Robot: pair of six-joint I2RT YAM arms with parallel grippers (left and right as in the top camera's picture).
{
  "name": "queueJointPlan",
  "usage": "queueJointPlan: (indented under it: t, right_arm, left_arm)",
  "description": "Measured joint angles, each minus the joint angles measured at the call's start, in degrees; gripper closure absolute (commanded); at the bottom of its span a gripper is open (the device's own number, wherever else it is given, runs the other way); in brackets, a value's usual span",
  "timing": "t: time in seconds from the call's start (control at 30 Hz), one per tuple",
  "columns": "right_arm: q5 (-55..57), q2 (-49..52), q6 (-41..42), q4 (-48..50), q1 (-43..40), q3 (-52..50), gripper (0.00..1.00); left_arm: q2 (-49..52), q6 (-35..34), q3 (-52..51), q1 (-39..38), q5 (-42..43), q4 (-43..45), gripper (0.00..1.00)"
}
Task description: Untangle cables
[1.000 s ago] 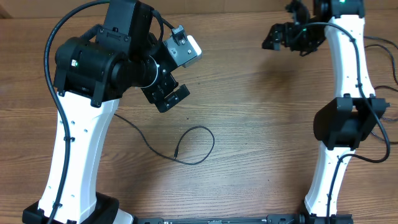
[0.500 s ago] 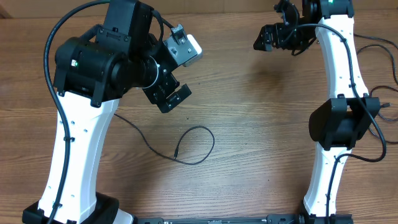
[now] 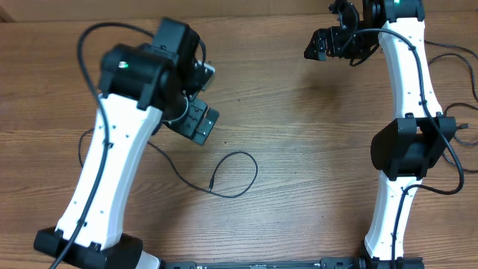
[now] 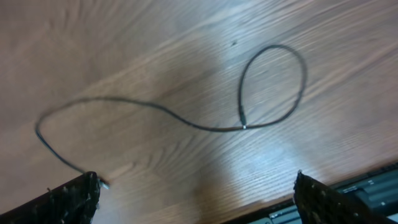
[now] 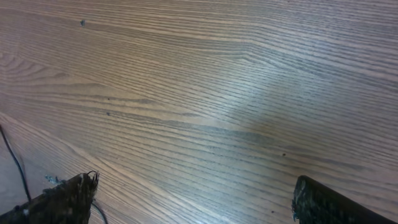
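One thin black cable (image 3: 255, 170) is on the wooden worktop (image 3: 314, 142), lying flat and loose between the two arm bases, toward the near edge and closer to the left arm. Its free end curls into a single open loop. The slim plug tip comes back to the cable's own run, touching it or just beside it; which one cannot be told. The other end runs away under the left arm toward the left edge. Left gripper (image 3: 199, 122): released, jaws spread wide and empty, hanging above the worktop on the far side of the cable and clear of it. Right gripper (image 3: 320, 45): released, jaws wide and empty, up near the far right corner, well apart from the cable. Green indicator lights, one on each arm's housing, both lit. Thicker black wires (image 3: 457, 54) trail over the worktop's right edge beside the right arm.
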Motion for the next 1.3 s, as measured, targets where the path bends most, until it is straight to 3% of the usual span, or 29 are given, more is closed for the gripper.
queueJointPlan:
  t: [0.4,0.67,0.83,1.07,1.3]
  right_arm:
    - [0.0,0.0,-0.02,0.0,0.0,0.0,0.0]
    - [0.2,0.0,-0.02,-0.04,0.0,0.0,0.0]
    - [0.2,0.0,0.0,0.0,0.0,0.0,0.0]
    - [0.2,0.0,0.0,0.46,0.0,0.0,0.0]
    - [0.2,0.0,-0.02,0.87,0.0,0.0,0.0]
  left_arm:
    - [0.26,-4.79,-26.45,0.0,0.2,20.46,0.0]
    - [0.31,-4.98,-37.86,0.0,2.86,26.45,0.0]
    - [0.31,0.66,-40.13,0.0,6.01,27.04,0.0]
    - [0.31,14.08,-40.98,0.0,12.79,28.15,0.0]
    - [0.31,17.27,-41.2,0.0,13.22,30.86,0.0]
